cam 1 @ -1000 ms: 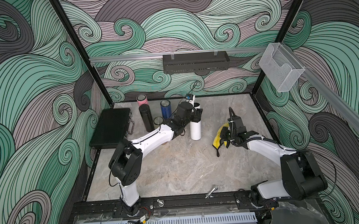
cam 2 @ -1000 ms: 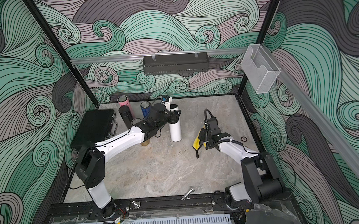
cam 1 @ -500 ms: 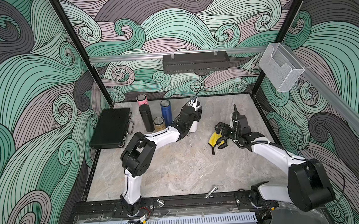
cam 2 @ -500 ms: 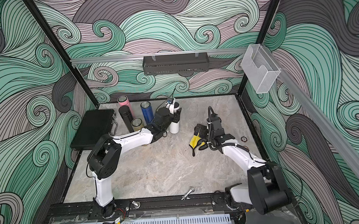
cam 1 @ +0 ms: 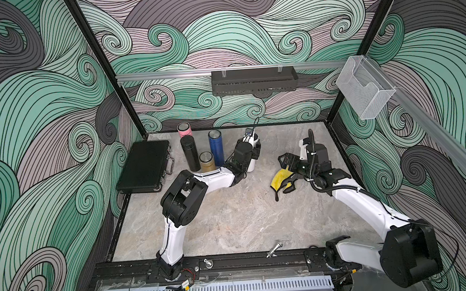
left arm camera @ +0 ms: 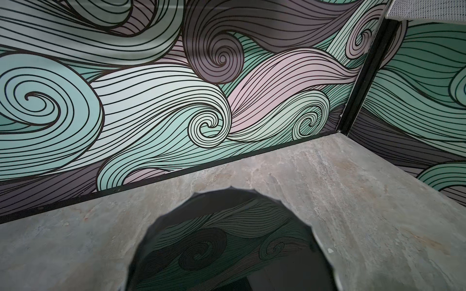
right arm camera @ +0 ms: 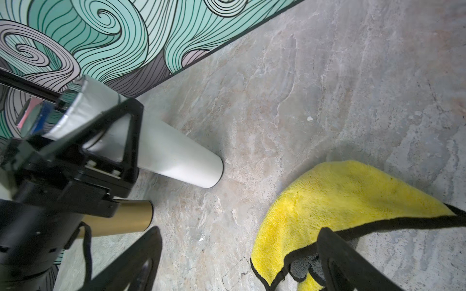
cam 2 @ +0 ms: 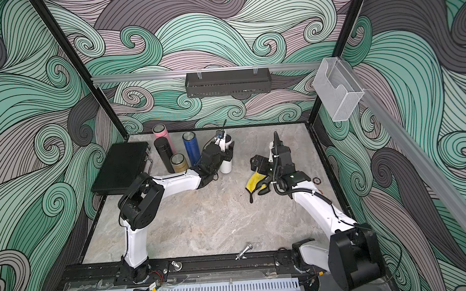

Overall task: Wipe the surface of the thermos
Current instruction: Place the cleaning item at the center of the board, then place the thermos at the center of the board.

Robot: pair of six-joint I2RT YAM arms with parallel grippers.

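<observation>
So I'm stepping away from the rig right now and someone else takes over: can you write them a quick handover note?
Left claw: shut on the white thermos, which stands upright near the back of the table.
Right claw: open, holding nothing, well above the yellow cloth, which lies on the table apart from the thermos.
Done: thermos gripped and steadied. Whether any wiping has happened cannot be told.
To do: pick up the cloth and wipe the thermos surface.
</observation>
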